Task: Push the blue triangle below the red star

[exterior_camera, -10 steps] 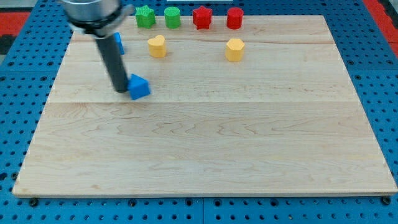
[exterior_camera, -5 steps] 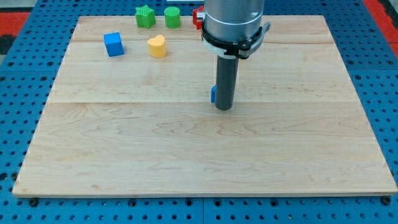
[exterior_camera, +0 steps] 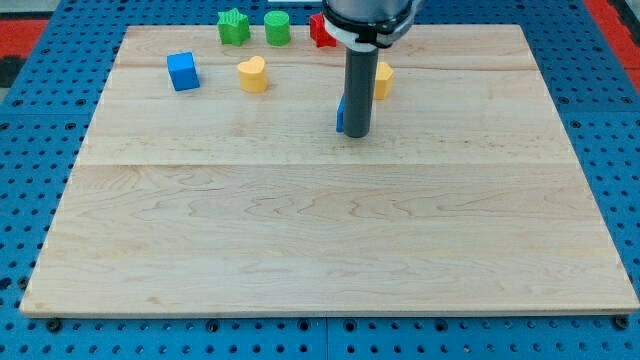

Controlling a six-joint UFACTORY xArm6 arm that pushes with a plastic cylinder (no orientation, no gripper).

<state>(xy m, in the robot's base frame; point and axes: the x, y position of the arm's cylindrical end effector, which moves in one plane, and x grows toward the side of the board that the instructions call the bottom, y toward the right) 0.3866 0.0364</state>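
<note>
blue triangle [exterior_camera: 341,115] touching my tip [exterior_camera: 358,134], left side

Single elevated camera, facing the board from its near edge.
You look down at a slant across the whole wooden board [exterior_camera: 330,240]; the blue pegboard table [exterior_camera: 30,200] frames it, the far edge lies at the view's top, at moderate range.

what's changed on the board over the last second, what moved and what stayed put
My tip swept from the view's left to the middle, then up, pushing the blue triangle block along; only a blue sliver now shows at the rod's left edge, below the partly hidden red star block. The blue cube, yellow heart block, green star block and green cylinder stayed put.
</note>
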